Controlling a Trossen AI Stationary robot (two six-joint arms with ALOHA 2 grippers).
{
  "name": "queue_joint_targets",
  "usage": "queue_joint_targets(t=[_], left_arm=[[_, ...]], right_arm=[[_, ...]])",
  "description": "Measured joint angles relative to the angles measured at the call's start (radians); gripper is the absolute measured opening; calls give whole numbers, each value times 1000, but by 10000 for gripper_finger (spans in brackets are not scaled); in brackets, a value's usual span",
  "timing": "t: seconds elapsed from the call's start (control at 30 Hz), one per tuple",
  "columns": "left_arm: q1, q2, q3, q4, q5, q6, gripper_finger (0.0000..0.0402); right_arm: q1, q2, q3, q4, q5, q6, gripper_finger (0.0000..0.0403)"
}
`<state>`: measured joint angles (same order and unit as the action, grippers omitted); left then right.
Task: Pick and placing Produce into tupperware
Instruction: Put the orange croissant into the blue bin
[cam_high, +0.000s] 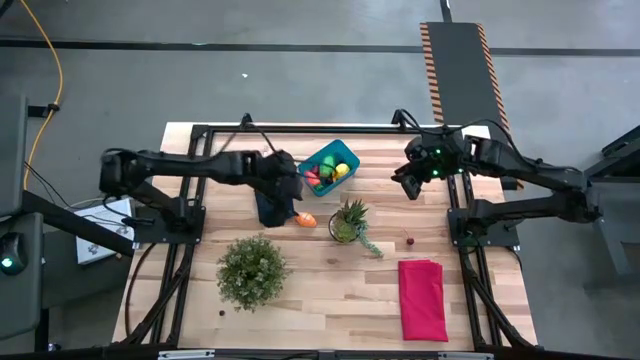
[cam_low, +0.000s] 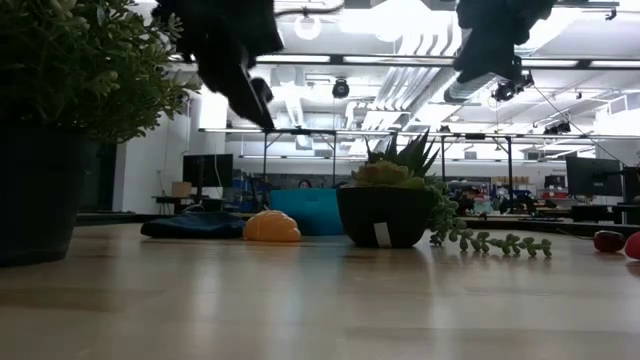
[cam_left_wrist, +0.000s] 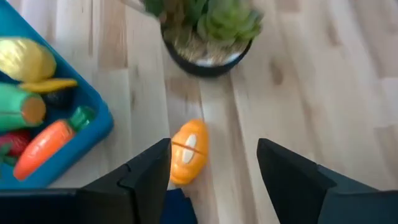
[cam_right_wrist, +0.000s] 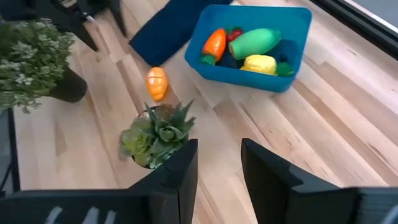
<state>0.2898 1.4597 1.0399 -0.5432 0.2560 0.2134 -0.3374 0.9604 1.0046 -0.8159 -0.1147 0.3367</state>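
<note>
Left gripper (cam_left_wrist: 214, 168) hangs released above the orange oval (cam_left_wrist: 187, 152) lying on the worktop (cam_left_wrist: 323, 93) beside the tupperware (cam_left_wrist: 93, 134); right gripper is part open and empty.

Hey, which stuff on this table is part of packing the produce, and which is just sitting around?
Job: blue tub; carrot, green oval, lemon inside; orange oval on the table.
Lying about: bushy plant, spiky plant, dark blue cloth, red cloth.

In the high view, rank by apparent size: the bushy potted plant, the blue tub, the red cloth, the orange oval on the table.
1. Red cloth
2. Bushy potted plant, close to the cloth
3. Blue tub
4. Orange oval
</note>
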Motion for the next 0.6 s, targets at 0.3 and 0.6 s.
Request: queue_joint_targets(t=[0.3, 0.6], left_arm=[[-11, 120, 29, -5, -28, 29, 251], [-11, 166, 30, 1, -25, 73, 287]], right_arm=[[0, 0, 0, 21, -17, 2, 114], [0, 0, 0, 20, -18, 29, 114]])
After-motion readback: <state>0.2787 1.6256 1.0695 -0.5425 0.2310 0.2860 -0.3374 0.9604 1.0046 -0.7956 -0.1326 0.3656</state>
